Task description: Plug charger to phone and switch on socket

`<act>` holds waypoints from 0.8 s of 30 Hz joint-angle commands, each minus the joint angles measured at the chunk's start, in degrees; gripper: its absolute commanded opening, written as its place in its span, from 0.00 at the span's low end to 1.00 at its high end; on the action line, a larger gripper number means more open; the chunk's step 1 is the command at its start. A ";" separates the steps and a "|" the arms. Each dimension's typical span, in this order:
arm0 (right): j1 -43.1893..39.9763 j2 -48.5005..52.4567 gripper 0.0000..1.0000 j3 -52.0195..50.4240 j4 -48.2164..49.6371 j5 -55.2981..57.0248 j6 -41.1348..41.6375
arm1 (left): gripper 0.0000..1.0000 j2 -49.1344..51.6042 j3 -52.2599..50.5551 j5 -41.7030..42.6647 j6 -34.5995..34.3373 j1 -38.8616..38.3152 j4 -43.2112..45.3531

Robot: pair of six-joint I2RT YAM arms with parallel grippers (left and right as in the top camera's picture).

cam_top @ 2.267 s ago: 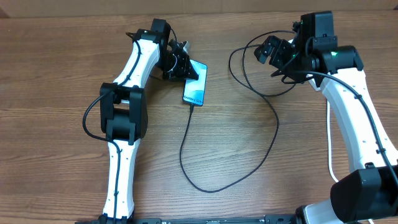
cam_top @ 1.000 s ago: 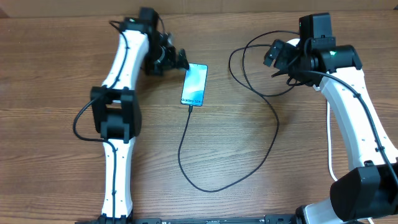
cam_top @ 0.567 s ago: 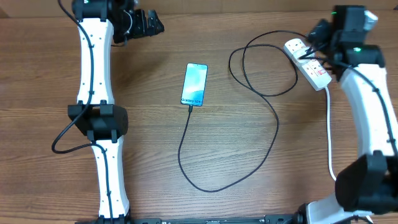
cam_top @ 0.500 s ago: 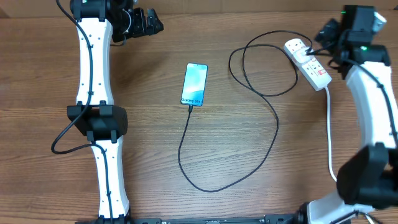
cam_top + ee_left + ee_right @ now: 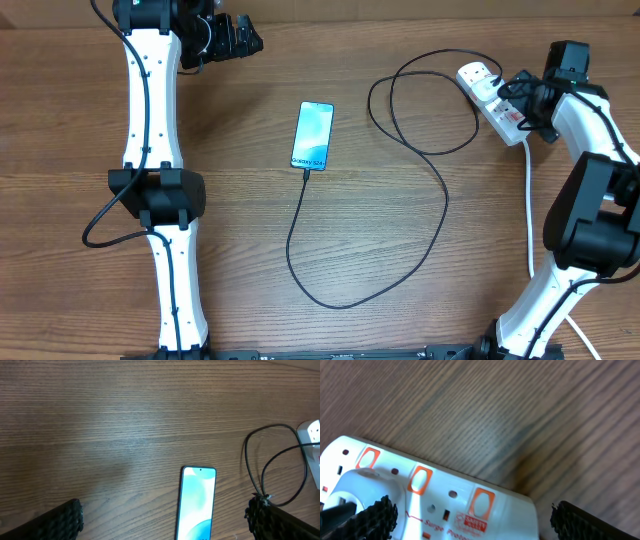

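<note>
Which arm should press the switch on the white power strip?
Probably the right. The right gripper hangs open over the power strip, which shows in the lower left of its wrist view. The left gripper is far away, past the phone.

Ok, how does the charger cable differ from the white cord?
The charger cable is thin, black and looping; the white cord is thicker and nearly straight. The charger cable ends at the phone; the white cord runs toward the near edge. Both start at the power strip.
</note>
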 commanded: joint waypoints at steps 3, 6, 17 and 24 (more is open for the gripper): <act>-0.02 0.31 1.00 1.03 3.19 -0.90 1.20 | 1.00 -1.29 0.55 -0.15 -0.20 -0.07 -0.13; -0.13 1.05 1.00 1.03 4.59 0.31 1.79 | 1.00 -1.29 0.55 -0.15 -0.20 -0.07 -0.13; -0.28 4.39 1.00 1.03 4.59 2.08 3.34 | 1.00 -1.29 0.55 -0.15 -0.20 -0.07 -0.20; -0.59 5.49 1.00 1.03 4.83 1.62 3.30 | 0.99 -1.29 0.55 -0.15 -0.20 -0.07 -0.20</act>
